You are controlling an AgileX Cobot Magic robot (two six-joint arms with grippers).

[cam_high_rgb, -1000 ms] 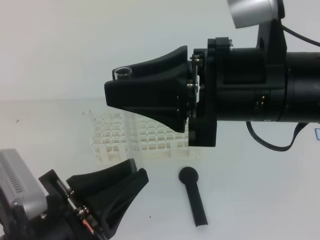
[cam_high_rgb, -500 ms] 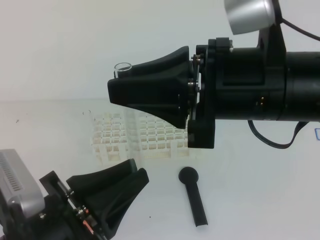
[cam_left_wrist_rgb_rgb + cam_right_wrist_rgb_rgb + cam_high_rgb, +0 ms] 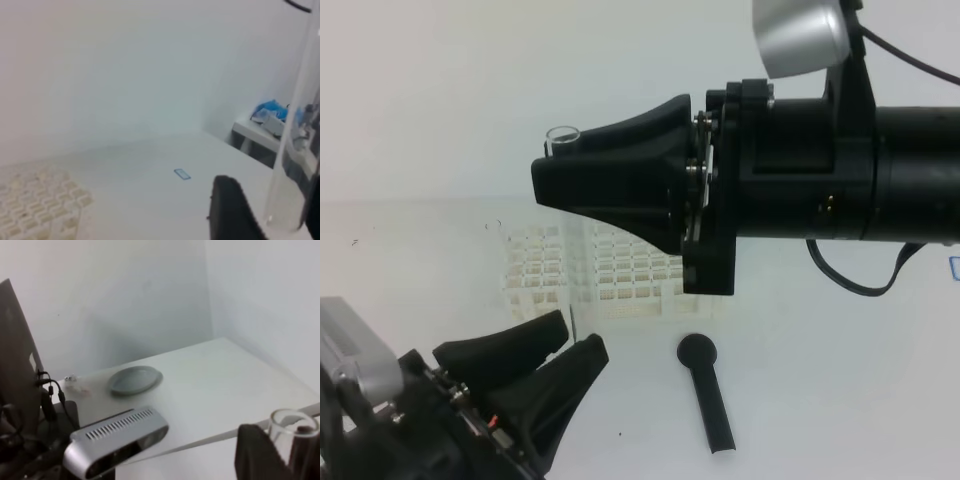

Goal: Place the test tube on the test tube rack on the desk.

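The test tube (image 3: 563, 134) stands upright, its clear rim poking out above my right gripper (image 3: 552, 166), which is shut on its upper part. The faint tube body runs down in front of the white test tube rack (image 3: 620, 275) on the desk (image 3: 820, 380). My left gripper (image 3: 578, 335) is low at the front left, open, its two fingers spread on either side of the tube's lower end. In the left wrist view the tube (image 3: 290, 150) rises beside one black finger (image 3: 230, 210). The tube's rim (image 3: 292, 422) shows in the right wrist view.
A black round-headed tool (image 3: 706, 385) lies on the desk right of my left gripper. The rack (image 3: 35, 210) also shows low left in the left wrist view. A small blue label (image 3: 182, 173) sits on the desk farther right.
My left gripper's fingers have spread apart around the tube's lower end. The right gripper has shifted slightly left, still holding the tube.
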